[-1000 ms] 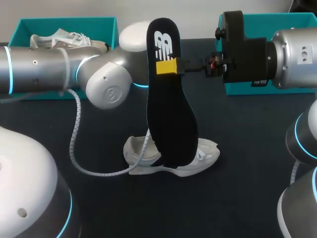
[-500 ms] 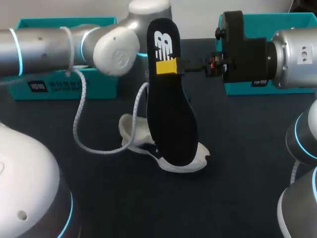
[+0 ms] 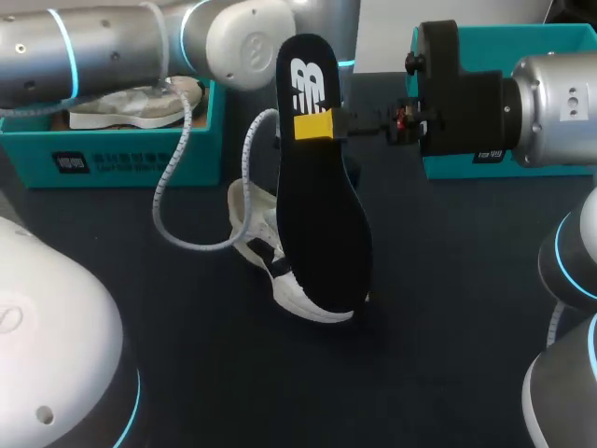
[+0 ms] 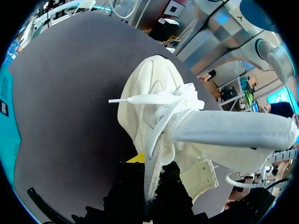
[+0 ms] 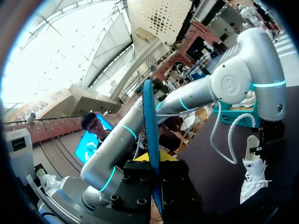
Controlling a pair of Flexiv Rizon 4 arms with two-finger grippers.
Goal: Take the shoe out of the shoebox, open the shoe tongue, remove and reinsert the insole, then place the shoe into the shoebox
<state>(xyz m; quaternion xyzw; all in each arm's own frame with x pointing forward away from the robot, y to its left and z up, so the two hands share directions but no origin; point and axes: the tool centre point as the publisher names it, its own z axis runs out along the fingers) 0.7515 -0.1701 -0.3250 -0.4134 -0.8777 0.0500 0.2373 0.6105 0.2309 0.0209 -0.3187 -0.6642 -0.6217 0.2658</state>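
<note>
Where the right gripper (image 3: 322, 125) closes, its two yellow tips pinch the black insole (image 3: 322, 233) from both sides near its upper end, with only the insole's thickness between them. The insole stands upright, well above the table (image 3: 448, 308), with its logo face toward the head camera. The right wrist view shows it edge-on, a thin blue line between the tips.

Left gripper (image 4: 148, 163): one yellow tip shows against the tongue of the white shoe (image 4: 154, 102), and the other is covered by fabric. The shoe hangs from this gripper, so it has hold of the tongue. The toe points down and away from the fingers, and the laces (image 4: 140, 99) are loose. In the head view the shoe sits behind and below the insole, over mid-table. Toe contact with the table: cannot tell.

The teal shoebox (image 3: 121, 154) is at the far left, under the left arm (image 3: 93, 47), with a second pale shoe (image 3: 131, 105) in it. Another teal box (image 3: 550, 42) is at the far right.
</note>
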